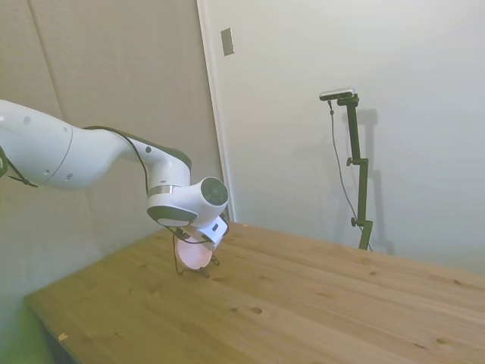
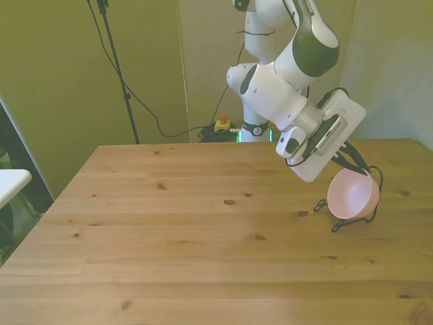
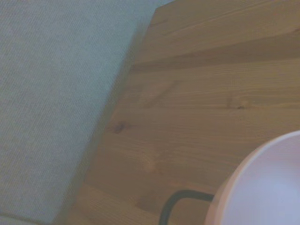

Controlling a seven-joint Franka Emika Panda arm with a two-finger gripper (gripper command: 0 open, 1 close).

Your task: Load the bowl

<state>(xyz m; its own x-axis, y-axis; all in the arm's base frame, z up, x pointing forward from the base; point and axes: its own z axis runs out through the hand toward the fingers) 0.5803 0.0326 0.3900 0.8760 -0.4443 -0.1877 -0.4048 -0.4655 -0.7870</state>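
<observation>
The pale pink bowl (image 2: 350,194) stands tilted on its side in a small black wire rack (image 2: 333,226) near the table's edge at the front view's right. My gripper (image 2: 356,168) is right above it, and its dark fingers reach down onto the bowl's upper rim and look shut on it. From the side, the bowl (image 1: 193,254) shows just below the wrist, with the rack's wire feet (image 1: 203,271) on the wood. In the wrist view, part of the bowl (image 3: 269,187) and a bend of black wire (image 3: 180,198) show close up.
The wooden table (image 2: 176,223) stretches wide toward the front view's left. Its edge lies close beside the bowl, with grey floor (image 3: 51,93) beyond it. Cables and a stand (image 2: 122,74) are behind the table.
</observation>
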